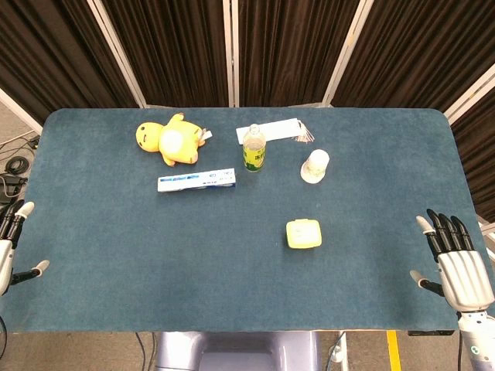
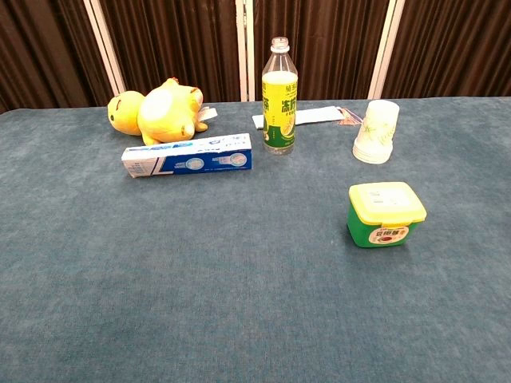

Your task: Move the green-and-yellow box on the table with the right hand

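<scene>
Box position: green-and-yellow box point(image 1: 304, 233) sat on the worktop point(image 1: 116, 255), right of centre and in the nearer half, with its yellow lid up and nothing touching it.
Right robot hand: right robot hand point(image 1: 458, 263) hung at the near right edge of the worktop, fingers spread and pointing toward the far side, holding nothing.
Left robot hand: left robot hand point(image 1: 11, 246) showed only partly at the near left edge; fingers looked apart and empty (the frame cut off most of it).
Bearing: box lay to the left of the right robot hand and slightly farther from the near edge, well apart from it, with bare cloth between.
Nearer hand: right robot hand was clearly the closer of the two, which suits the task.
Long axis: box was nearly square from above, its slightly longer side running left to right (the chest view showed its labelled front face toward the robot).
Neighbours: paper cup point(image 1: 315, 166) and bottle point(image 1: 254, 148) stood farther back, clear of a straight reach from the right.
Judgement: reach had not begun; the move would likely go leftward and a little forward.
</scene>
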